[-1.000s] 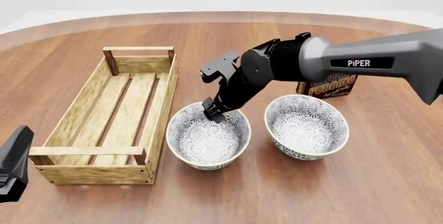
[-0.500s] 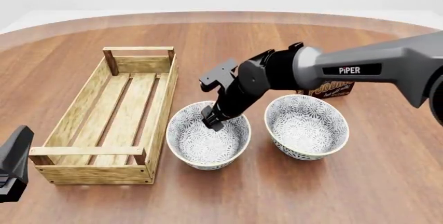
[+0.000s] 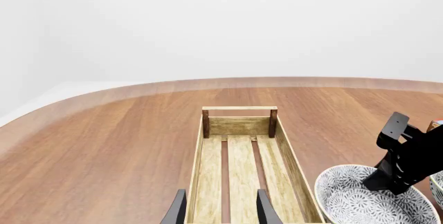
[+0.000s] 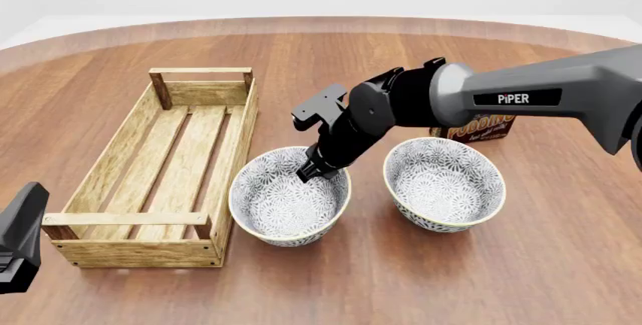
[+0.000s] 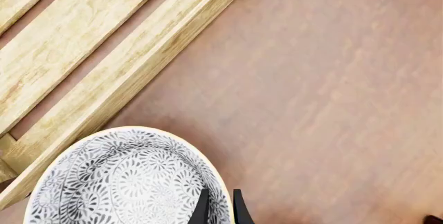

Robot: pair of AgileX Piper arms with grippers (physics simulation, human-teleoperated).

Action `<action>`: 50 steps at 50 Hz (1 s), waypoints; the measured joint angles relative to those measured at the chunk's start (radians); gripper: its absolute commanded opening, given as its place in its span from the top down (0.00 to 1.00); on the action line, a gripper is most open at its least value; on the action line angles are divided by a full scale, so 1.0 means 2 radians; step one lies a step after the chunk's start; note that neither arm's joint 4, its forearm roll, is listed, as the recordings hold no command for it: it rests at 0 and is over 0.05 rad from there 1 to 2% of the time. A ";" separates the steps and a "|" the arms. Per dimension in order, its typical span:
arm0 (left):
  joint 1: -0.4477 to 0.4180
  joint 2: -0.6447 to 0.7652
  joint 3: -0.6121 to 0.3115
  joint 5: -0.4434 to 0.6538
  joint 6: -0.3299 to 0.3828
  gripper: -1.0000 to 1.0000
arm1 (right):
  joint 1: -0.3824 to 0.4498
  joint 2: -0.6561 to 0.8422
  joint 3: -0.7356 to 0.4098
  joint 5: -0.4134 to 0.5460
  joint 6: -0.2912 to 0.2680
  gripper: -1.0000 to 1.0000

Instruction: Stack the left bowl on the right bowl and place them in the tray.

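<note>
The left bowl [image 4: 281, 208], white with a grey floral pattern, sits beside the tray's near right corner, tipped slightly. My right gripper [image 4: 311, 168] is shut on its far rim, one finger inside and one outside. The right wrist view shows the fingertips [image 5: 202, 208] pinching that rim of the bowl [image 5: 124, 177]. The right bowl [image 4: 444, 182] stands upright to the right, apart from it. The long light-wood tray [image 4: 233, 152] lies at the left. My left gripper [image 3: 220, 213] is open and empty, hovering at the tray's [image 3: 239, 125] near end.
A chocolate pudding box [image 4: 482, 127] stands behind the right bowl, partly hidden by my right arm. The tray's slats [image 5: 104, 42] lie just beside the held bowl. My left arm's body [image 4: 20, 246] shows at the front left edge.
The right gripper went down to the left bowl's far rim and closed on it. The bowl has shifted a little left toward the tray and tipped. The left arm has not moved.
</note>
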 measured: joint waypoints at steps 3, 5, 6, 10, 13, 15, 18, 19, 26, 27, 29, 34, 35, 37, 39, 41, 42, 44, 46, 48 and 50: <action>0.000 0.000 0.000 0.000 0.000 0.00 | 0.000 -0.003 0.000 0.002 -0.003 1.00; 0.000 0.000 0.000 0.000 0.000 0.00 | -0.001 -0.007 0.000 0.005 -0.006 1.00; 0.000 0.000 0.000 0.000 0.000 0.00 | -0.001 -0.009 0.000 0.007 -0.007 1.00; 0.000 0.000 0.000 0.000 0.000 0.00 | -0.004 -0.021 -0.002 0.014 -0.013 1.00; 0.000 0.000 0.000 0.000 0.000 0.00 | -0.006 -0.032 -0.005 0.021 -0.017 1.00; 0.000 0.000 0.000 0.000 0.000 0.00 | -0.007 -0.039 -0.007 0.025 -0.019 1.00; 0.000 0.000 0.000 0.000 0.000 0.00 | -0.012 -0.049 -0.012 0.033 -0.023 1.00; 0.000 0.000 0.000 0.000 0.000 0.00 | -0.013 -0.052 -0.014 0.035 -0.025 1.00; 0.000 0.000 0.000 0.000 0.000 0.00 | -0.022 -0.077 -0.028 0.053 -0.034 1.00; 0.000 0.000 0.000 0.000 0.000 0.00 | -0.023 -0.080 -0.030 0.056 -0.035 1.00; 0.000 0.000 0.000 0.000 0.000 0.00 | -0.026 -0.087 -0.036 0.061 -0.037 1.00; 0.000 0.000 0.000 0.000 0.000 0.00 | -0.033 -0.104 -0.050 0.073 -0.043 1.00; 0.000 0.000 0.000 0.000 0.000 0.00 | -0.034 -0.107 -0.053 0.074 -0.044 1.00; 0.000 0.000 0.000 0.000 0.000 0.00 | -0.037 -0.114 -0.059 0.078 -0.046 1.00; 0.000 0.000 0.000 0.000 0.000 0.00 | -0.041 -0.121 -0.065 0.082 -0.048 1.00; 0.000 0.000 0.000 0.000 0.000 0.00 | -0.045 -0.129 -0.070 0.086 -0.050 1.00; 0.000 0.000 0.000 0.000 0.000 0.00 | -0.048 -0.132 -0.073 0.088 -0.050 1.00; 0.000 0.000 0.000 0.000 0.000 0.00 | -0.053 -0.139 -0.078 0.091 -0.051 1.00; 0.000 0.000 0.000 0.000 0.000 0.00 | -0.058 -0.147 -0.082 0.094 -0.051 1.00; 0.000 0.000 0.000 0.000 0.000 0.00 | -0.063 -0.155 -0.086 0.096 -0.047 1.00; 0.000 0.000 0.000 0.000 0.000 0.00 | -0.068 -0.165 -0.089 0.098 -0.042 1.00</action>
